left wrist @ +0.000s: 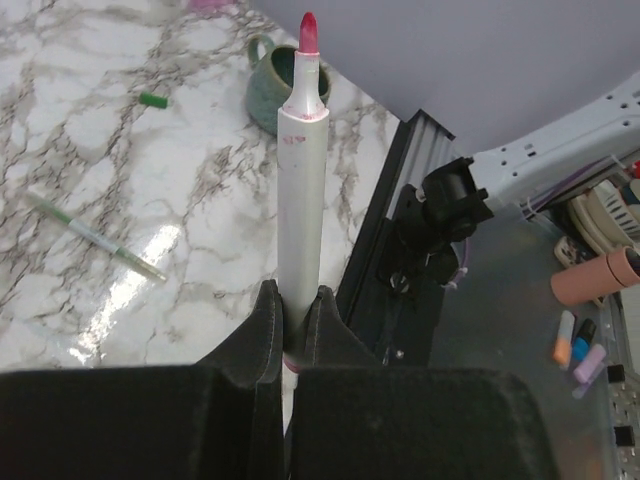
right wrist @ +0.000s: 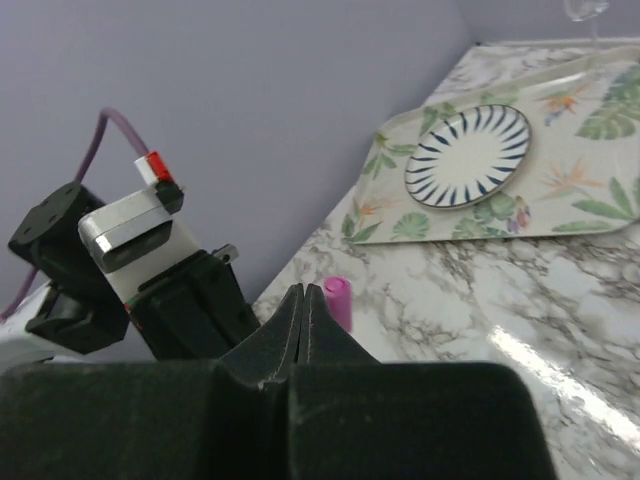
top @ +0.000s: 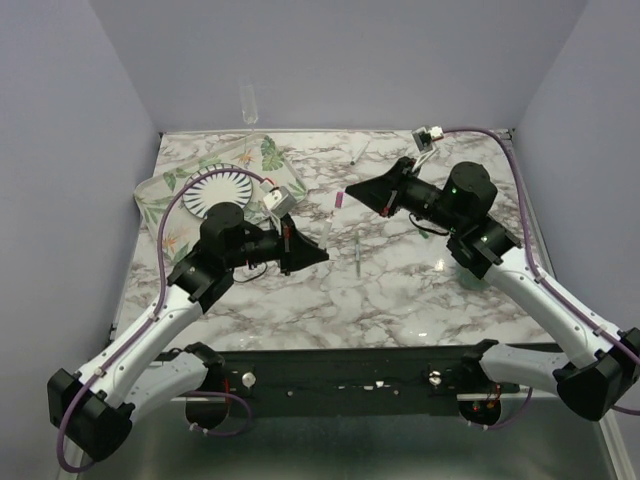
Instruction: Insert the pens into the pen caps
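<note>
You are not yet at the joining step for the first pair: your left jaws are clenched on the white pen (left wrist: 301, 200), its pink tip bare, and your right jaws are pinched shut on nothing, with the pink cap (right wrist: 338, 298) beyond their tips. Next, open the right jaws and grip the pink cap, bring cap mouth and tip onto one line, then push straight. The second pen (left wrist: 95, 235) and green cap (left wrist: 153, 99) lie apart on the counter (left wrist: 60, 150). The striped plate (right wrist: 468, 155) on the tray (right wrist: 575, 190) carries nothing; the mug (left wrist: 262, 100) hides its inside.
</note>
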### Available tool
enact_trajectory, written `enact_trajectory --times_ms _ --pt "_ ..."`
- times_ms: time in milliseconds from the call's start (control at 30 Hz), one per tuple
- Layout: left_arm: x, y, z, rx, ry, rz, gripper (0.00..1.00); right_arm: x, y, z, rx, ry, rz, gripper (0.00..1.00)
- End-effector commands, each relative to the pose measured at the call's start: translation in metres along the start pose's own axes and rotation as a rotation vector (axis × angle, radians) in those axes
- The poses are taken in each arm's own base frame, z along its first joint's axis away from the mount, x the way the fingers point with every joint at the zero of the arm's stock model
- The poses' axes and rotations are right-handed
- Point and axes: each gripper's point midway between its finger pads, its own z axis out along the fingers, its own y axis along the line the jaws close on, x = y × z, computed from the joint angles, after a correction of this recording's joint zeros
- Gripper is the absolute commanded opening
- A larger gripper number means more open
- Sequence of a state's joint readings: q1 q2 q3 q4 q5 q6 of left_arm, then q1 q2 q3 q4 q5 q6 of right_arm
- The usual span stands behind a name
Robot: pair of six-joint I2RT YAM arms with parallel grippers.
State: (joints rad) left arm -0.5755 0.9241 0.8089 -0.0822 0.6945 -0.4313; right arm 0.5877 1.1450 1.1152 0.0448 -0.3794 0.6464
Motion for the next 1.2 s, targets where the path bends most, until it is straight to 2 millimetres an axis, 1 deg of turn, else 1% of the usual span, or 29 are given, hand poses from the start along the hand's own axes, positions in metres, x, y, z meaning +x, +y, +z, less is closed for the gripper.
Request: enact_trajectory --times_ms 0,100,167,200,233,267,300,333,367,400,433,467,500,533,567,600,633,667,700,733,767,800,867,900,933,1000,1033,1100,1167 --pt "-0.014 -0.033 -0.009 0.14 -0.056 0.076 0.0 -0.012 0.06 -0.008 -0.255 -0.072 -0.068 0.01" --pt "-0.015 -0.037 -0.012 0.149 -0.066 0.091 0.0 -0.011 0.066 -0.009 -0.27 -0.071 -0.055 0.01" --pt "-0.016 -0.034 -0.013 0.126 -0.071 0.096 0.0 -0.014 0.058 -0.005 -0.213 -0.081 -0.063 0.01" --pt "-0.017 -0.028 -0.013 0.088 -0.069 0.097 0.0 -0.007 0.045 -0.002 -0.151 -0.051 -0.048 0.01" --pt "-0.022 -0.012 -0.013 -0.011 -0.084 0.104 0.0 -0.004 0.034 0.0 -0.095 -0.049 -0.054 0.01" --pt "-0.021 -0.003 -0.017 -0.079 -0.069 0.11 0.0 -0.006 0.014 0.003 0.004 -0.068 -0.052 0.01" --pt "-0.023 0.007 -0.021 -0.146 -0.078 0.113 0.0 0.009 -0.01 0.006 0.094 -0.022 -0.043 0.01" --pt "-0.032 0.031 -0.029 -0.296 -0.128 0.109 0.0 0.019 -0.028 0.007 0.174 0.002 -0.022 0.04" --pt "-0.035 0.041 -0.038 -0.379 -0.164 0.101 0.0 0.025 -0.049 0.008 0.27 0.014 -0.009 0.05" --pt "-0.037 0.05 -0.045 -0.447 -0.192 0.081 0.0 0.045 -0.065 0.008 0.335 0.09 0.007 0.06" --pt "-0.041 0.059 -0.053 -0.515 -0.219 0.081 0.0 0.066 -0.085 0.014 0.392 0.154 0.035 0.1" --pt "-0.046 0.071 -0.067 -0.621 -0.256 0.081 0.0 0.082 -0.095 0.017 0.428 0.196 0.055 0.12" --pt "-0.049 0.08 -0.077 -0.695 -0.277 0.074 0.0 0.099 -0.098 0.02 0.436 0.24 0.073 0.16" --pt "-0.052 0.087 -0.087 -0.758 -0.296 0.062 0.0 0.122 -0.11 0.028 0.457 0.301 0.1 0.25" --pt "-0.054 0.1 -0.108 -0.888 -0.337 0.048 0.0 0.133 -0.112 0.032 0.47 0.329 0.107 0.29" --pt "-0.056 0.105 -0.12 -0.941 -0.366 0.037 0.0 0.15 -0.108 0.035 0.479 0.38 0.103 0.3" --pt "-0.057 0.107 -0.129 -0.977 -0.392 0.025 0.0 0.154 -0.103 0.043 0.479 0.4 0.083 0.34" --pt "-0.059 0.105 -0.14 -1.003 -0.426 0.026 0.0 0.171 -0.112 0.05 0.518 0.439 0.066 0.36" --pt "-0.062 0.106 -0.151 -1.041 -0.463 0.023 0.0 0.19 -0.106 0.052 0.517 0.495 0.045 0.38" --pt "-0.064 0.104 -0.158 -1.053 -0.493 0.027 0.0 0.2 -0.105 0.055 0.522 0.528 0.039 0.39" --pt "-0.068 0.097 -0.167 -1.044 -0.551 0.036 0.0 0.208 -0.114 0.066 0.56 0.543 0.016 0.4" --pt "-0.07 0.095 -0.172 -1.05 -0.58 0.038 0.0 0.221 -0.114 0.063 0.586 0.591 0.005 0.41" --pt "-0.072 0.09 -0.181 -1.047 -0.627 0.041 0.0 0.228 -0.118 0.07 0.614 0.611 -0.031 0.44" --pt "-0.072 0.089 -0.183 -1.052 -0.636 0.041 0.0 0.241 -0.12 0.074 0.606 0.641 -0.062 0.44" --pt "-0.072 0.089 -0.187 -1.062 -0.648 0.04 0.0 0.245 -0.121 0.077 0.561 0.669 -0.146 0.44" --pt "-0.072 0.087 -0.191 -1.068 -0.659 0.043 0.0 0.254 -0.114 0.086 0.458 0.695 -0.24 0.44" --pt "-0.073 0.086 -0.193 -1.067 -0.664 0.045 0.0 0.253 -0.115 0.087 0.419 0.712 -0.31 0.44" --pt "-0.074 0.085 -0.193 -1.061 -0.672 0.052 0.0 0.251 -0.113 0.094 0.366 0.717 -0.377 0.44" --pt "-0.074 0.085 -0.192 -1.055 -0.672 0.051 0.0 0.257 -0.124 0.098 0.359 0.756 -0.45 0.44"
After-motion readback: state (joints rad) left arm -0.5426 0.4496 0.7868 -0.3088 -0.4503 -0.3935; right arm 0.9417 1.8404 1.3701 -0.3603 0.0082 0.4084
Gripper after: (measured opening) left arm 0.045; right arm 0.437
